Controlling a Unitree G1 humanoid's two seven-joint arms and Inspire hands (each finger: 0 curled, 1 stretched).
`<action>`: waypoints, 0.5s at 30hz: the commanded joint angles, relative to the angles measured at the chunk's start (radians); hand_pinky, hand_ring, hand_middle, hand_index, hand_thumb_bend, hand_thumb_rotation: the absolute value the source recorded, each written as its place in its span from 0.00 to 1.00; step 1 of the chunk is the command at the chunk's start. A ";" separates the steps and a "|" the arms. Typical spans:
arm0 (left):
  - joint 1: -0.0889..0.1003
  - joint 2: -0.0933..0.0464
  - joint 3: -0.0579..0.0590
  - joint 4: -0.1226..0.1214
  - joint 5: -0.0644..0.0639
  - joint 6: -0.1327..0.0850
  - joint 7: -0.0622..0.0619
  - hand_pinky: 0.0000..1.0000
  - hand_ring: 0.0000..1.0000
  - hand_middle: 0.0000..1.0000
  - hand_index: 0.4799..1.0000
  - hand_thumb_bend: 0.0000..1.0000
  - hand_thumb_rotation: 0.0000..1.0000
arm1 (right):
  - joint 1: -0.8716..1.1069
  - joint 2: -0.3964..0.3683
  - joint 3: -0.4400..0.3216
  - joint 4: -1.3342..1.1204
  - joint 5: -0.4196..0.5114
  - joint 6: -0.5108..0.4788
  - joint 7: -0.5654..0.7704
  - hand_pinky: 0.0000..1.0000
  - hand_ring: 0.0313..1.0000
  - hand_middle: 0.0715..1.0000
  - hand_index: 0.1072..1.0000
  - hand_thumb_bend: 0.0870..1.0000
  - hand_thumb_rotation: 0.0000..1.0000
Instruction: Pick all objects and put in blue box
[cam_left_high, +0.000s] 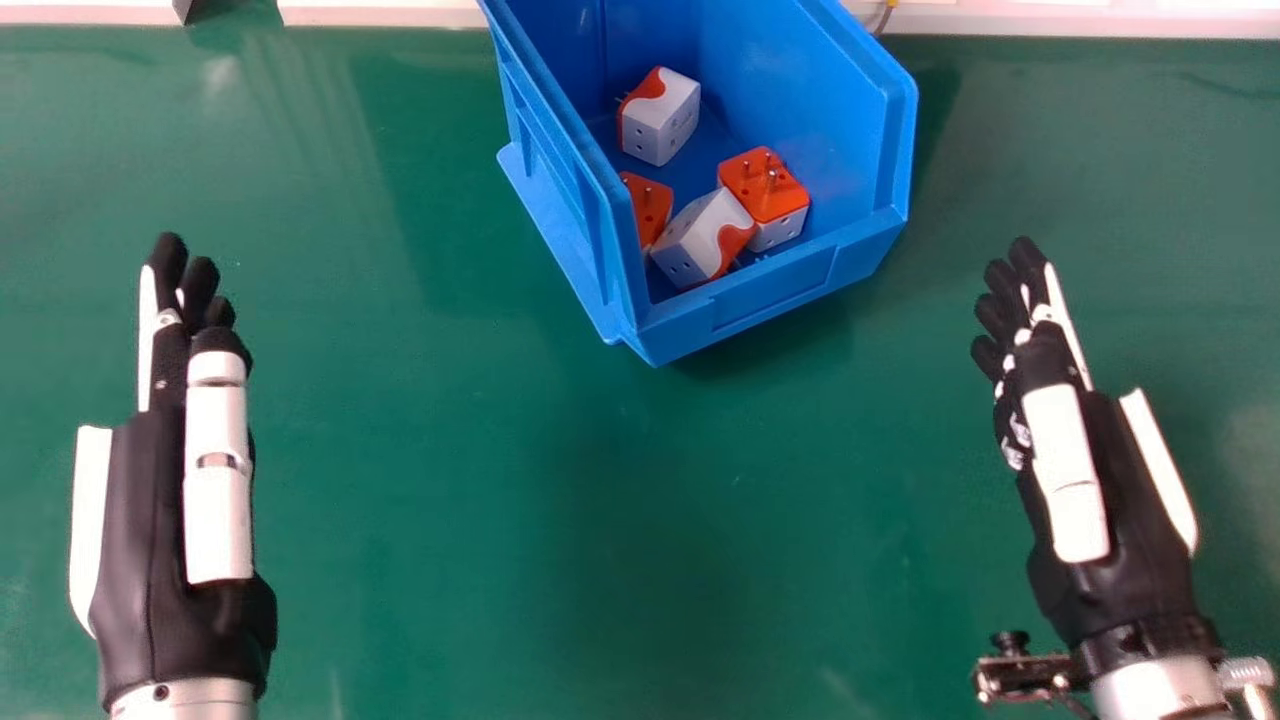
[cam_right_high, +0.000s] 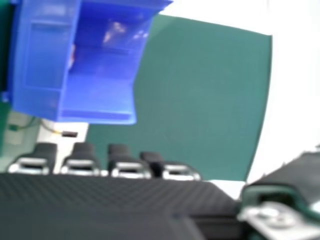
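Four-sided orange and white plug adapters, several in all, lie in the blue box (cam_left_high: 770, 300); one adapter (cam_left_high: 660, 115) is farther back, and others, such as the tilted white one (cam_left_high: 703, 238), rest near its front wall. My left hand (cam_left_high: 150, 500) is at the left over the green table, fingers straight, holding nothing. To the right of the box is my right hand (cam_left_high: 1120, 500), its fingers also straight and nothing in them. In the right hand view, the blue box (cam_right_high: 45, 60) stands beyond my right hand (cam_right_high: 100, 205).
The green table (cam_left_high: 600, 500) stretches between and around both hands. Along its far side runs a white edge (cam_left_high: 380, 12), with a thin cable (cam_left_high: 884, 18) behind the box on the right.
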 joint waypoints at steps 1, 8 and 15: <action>0.006 -0.008 -0.031 0.000 0.027 -0.026 0.007 1.00 1.00 1.00 1.00 0.00 1.00 | 0.015 -0.009 -0.027 -0.012 0.041 -0.037 0.025 1.00 1.00 1.00 1.00 0.39 1.00; -0.145 0.020 -0.043 0.038 0.037 0.085 0.006 1.00 1.00 1.00 1.00 0.00 1.00 | -0.045 -0.003 -0.046 0.014 0.041 0.038 0.016 1.00 1.00 1.00 1.00 0.37 1.00; -0.245 0.046 -0.016 0.085 0.001 0.130 -0.009 1.00 1.00 1.00 1.00 0.00 1.00 | -0.143 0.003 -0.058 0.094 -0.015 0.021 -0.028 1.00 1.00 1.00 1.00 0.35 1.00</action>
